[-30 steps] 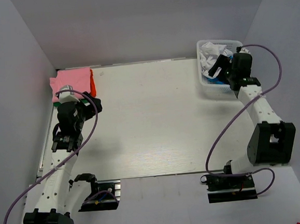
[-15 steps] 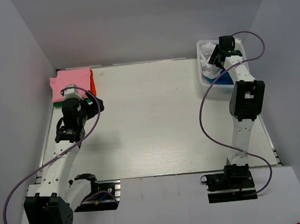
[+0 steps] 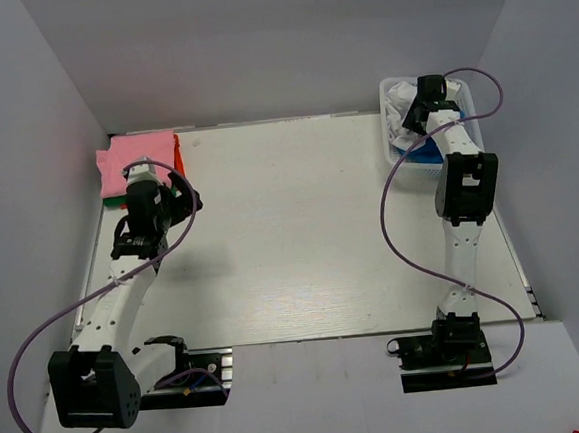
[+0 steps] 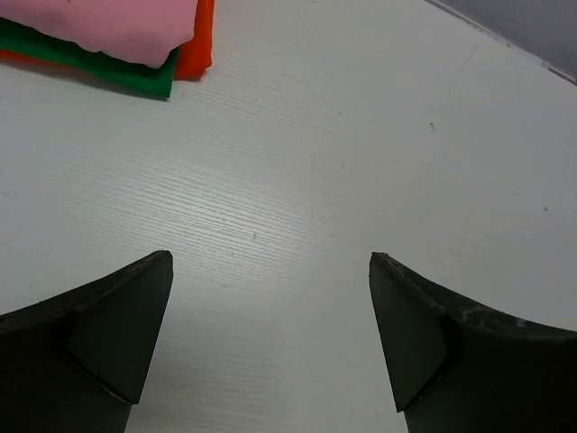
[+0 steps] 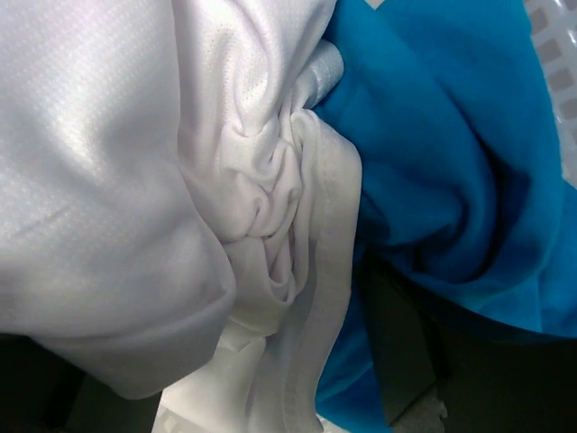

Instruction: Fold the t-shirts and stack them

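A folded stack of t-shirts, pink on top with orange-red at its edge, lies at the table's far left. In the left wrist view it shows pink, green and orange-red. My left gripper is open and empty over bare table, just right of the stack. My right gripper is down in the white mesh basket. Its jaws stand open around crumpled white t-shirt cloth, with a bright blue t-shirt to the right.
The basket stands at the table's far right corner; its mesh wall shows in the right wrist view. Grey walls close in the table on the left, back and right. Purple cables loop from both arms.
My right arm has stretched out and pushed its gripper down into the basket onto the white cloth. My left arm has barely moved, still beside the stack.
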Available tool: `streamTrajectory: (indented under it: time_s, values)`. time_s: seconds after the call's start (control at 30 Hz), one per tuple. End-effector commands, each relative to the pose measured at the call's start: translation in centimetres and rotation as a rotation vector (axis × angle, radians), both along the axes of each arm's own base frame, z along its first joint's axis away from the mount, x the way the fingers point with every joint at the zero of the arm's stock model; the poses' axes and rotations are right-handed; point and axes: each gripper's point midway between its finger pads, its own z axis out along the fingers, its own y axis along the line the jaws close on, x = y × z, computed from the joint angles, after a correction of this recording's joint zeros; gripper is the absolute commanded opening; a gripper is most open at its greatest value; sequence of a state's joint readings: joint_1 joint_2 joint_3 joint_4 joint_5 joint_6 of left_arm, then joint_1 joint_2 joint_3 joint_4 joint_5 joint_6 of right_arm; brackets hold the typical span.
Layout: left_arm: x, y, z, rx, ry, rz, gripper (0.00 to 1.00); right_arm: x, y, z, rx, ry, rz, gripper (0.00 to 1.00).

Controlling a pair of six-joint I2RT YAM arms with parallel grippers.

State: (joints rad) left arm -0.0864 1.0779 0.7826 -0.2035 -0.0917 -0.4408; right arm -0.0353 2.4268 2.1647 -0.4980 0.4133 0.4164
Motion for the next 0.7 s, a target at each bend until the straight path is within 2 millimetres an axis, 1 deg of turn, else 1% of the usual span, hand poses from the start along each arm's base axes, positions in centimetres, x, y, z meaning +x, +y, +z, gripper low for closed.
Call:
streamTrajectory:
  time_s: [0.0,0.03,0.07,0.1,0.13,0.17,0.2,0.23,0.27,0.3,0.33,0.37,0.4,0.43,0.47,0.5,0.53,0.57,0.6,0.63,0.67]
  values:
    - [0.6,0.7,2.0,0.022,-0.038,0.030,1.00,0.9,-0.4,-0.6,0.043,-0.028,-0.014,0.72]
    - [0.6,0.7,2.0,0.022,-0.038,0.030,1.00,0.8,-0.2,-0.8,0.050,-0.023,-0.010,0.68]
    - [0.5,0.7,1.8,0.023,-0.027,0.029,1.00,0.6,-0.4,-1.1,0.054,-0.014,-0.014,0.63]
    - [0.5,0.7,1.8,0.023,-0.027,0.029,1.00,0.4,-0.3,-1.4,0.068,-0.010,-0.010,0.58]
    - [0.3,0.9,2.3,0.026,-0.041,0.038,1.00,0.3,-0.3,-0.7,0.072,-0.022,-0.011,0.38]
    - [0.2,0.9,1.8,0.027,-0.032,0.038,1.00,-0.2,-0.4,-1.9,0.079,-0.005,-0.015,0.30]
    - [0.0,0.9,2.6,0.024,-0.055,0.038,1.00,-0.2,0.0,-0.3,0.101,-0.035,0.014,0.28]
    - [-0.1,0.9,2.9,0.023,-0.064,0.038,1.00,0.2,-0.1,0.2,0.104,-0.061,0.032,0.16]
    - [-0.4,0.9,2.6,0.024,-0.053,0.038,1.00,0.1,0.0,0.6,0.113,-0.074,0.045,0.06]
    - [-0.5,1.0,2.9,0.023,-0.062,0.038,1.00,-0.2,-0.2,0.2,0.123,-0.069,0.053,0.00]
    - [-0.8,1.0,3.6,0.021,-0.085,0.039,1.00,-0.1,-0.4,2.7,0.119,-0.117,0.052,0.00]
    - [-1.0,1.0,3.5,0.021,-0.087,0.039,1.00,-0.2,-0.3,3.1,0.119,-0.125,0.060,0.00]
    - [-1.3,1.0,3.7,0.021,-0.088,0.039,1.00,-0.1,-0.5,4.7,0.103,-0.160,0.081,0.00]
    - [-1.5,1.0,3.6,0.021,-0.090,0.039,1.00,-0.2,-0.3,6.9,0.096,-0.198,0.103,0.00]
    - [-1.9,1.1,3.9,0.019,-0.105,0.039,1.00,-0.6,0.0,8.4,0.092,-0.223,0.121,0.00]
    - [-2.2,1.1,4.2,0.010,-0.110,0.042,1.00,-0.4,0.1,9.2,0.073,-0.253,0.151,0.00]
    - [-2.3,1.1,4.6,0.009,-0.122,0.043,1.00,-0.8,0.1,9.8,0.063,-0.266,0.160,0.00]
    - [-2.6,1.1,4.5,0.008,-0.125,0.043,1.00,-1.5,0.3,13.8,0.042,-0.332,0.170,0.00]
    - [-3.0,1.1,5.0,0.007,-0.139,0.043,1.00,-1.8,0.1,14.0,0.013,-0.350,0.180,0.00]
    - [-3.2,1.3,4.9,0.000,-0.143,0.055,1.00,-2.1,-0.1,15.1,-0.002,-0.373,0.181,0.00]
    - [-3.3,1.3,5.3,-0.001,-0.153,0.055,1.00,-2.9,-0.1,19.4,-0.033,-0.460,0.192,0.00]
